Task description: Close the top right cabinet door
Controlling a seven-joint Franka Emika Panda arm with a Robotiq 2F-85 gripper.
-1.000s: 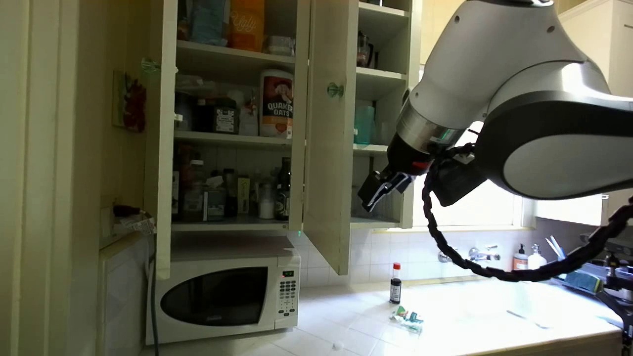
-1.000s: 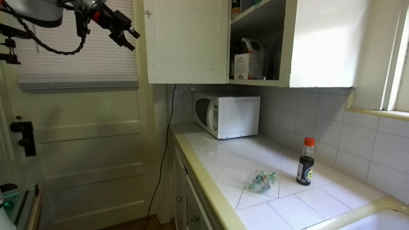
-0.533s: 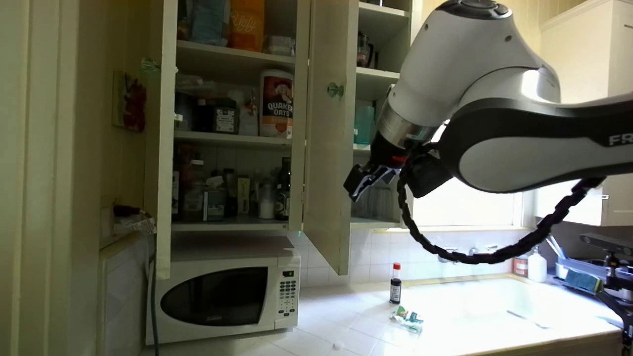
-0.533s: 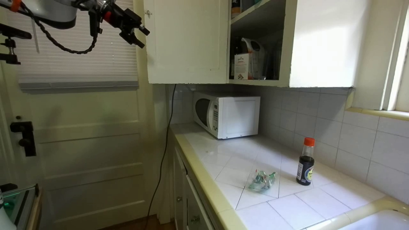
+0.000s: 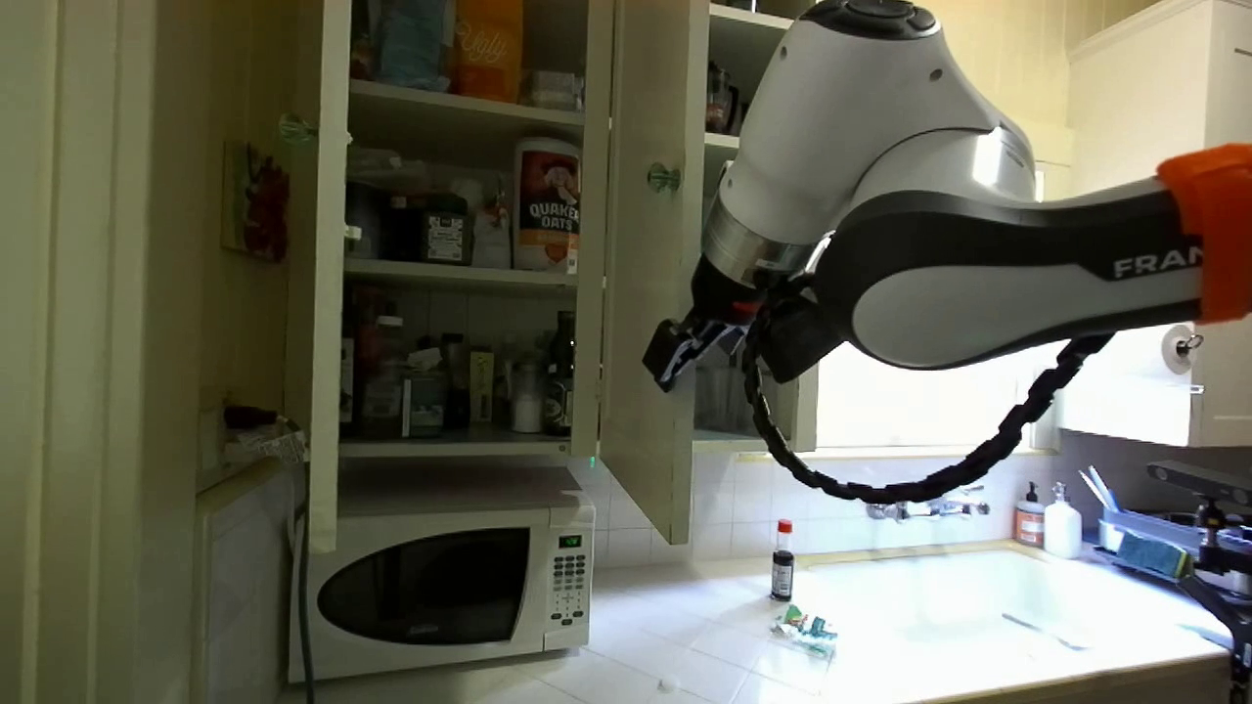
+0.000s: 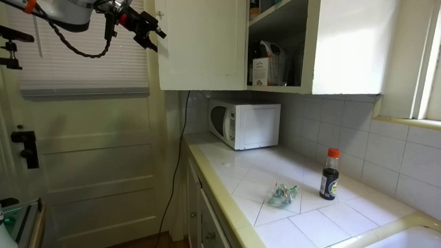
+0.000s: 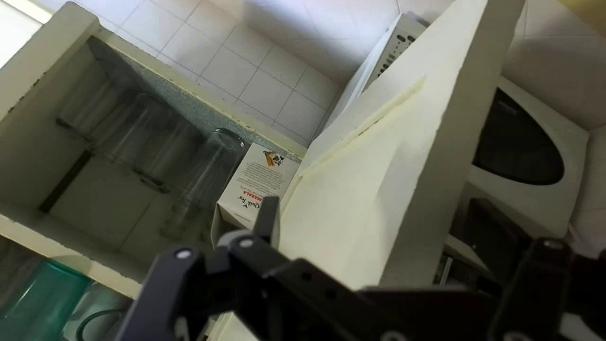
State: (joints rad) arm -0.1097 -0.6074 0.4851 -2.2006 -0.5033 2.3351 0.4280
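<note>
The top right cabinet door (image 5: 641, 293) is a tall cream-white panel with a green glass knob (image 5: 663, 177). It stands swung open, and its inner face shows in an exterior view (image 6: 201, 44) and in the wrist view (image 7: 360, 189). My gripper (image 5: 673, 354) is at the door's free edge, below knob height, and also shows in an exterior view (image 6: 158, 40). In the wrist view its fingers (image 7: 383, 220) are spread wide and empty, with the door edge showing between them. One finger appears on each face's side. I cannot tell whether either touches the door.
The left cabinet door (image 5: 330, 293) also stands open beside stocked shelves. Behind the right door are glasses (image 7: 213, 161), a tea box (image 7: 260, 184) and a teal cup (image 7: 42, 303). Below are a microwave (image 5: 440, 587), a red-capped bottle (image 5: 782, 567) and a crumpled wrapper (image 5: 807, 631).
My gripper has moved from beside the right shelves to the door's free edge, leftward in an exterior view and rightward in an exterior view. The door has not visibly moved.
</note>
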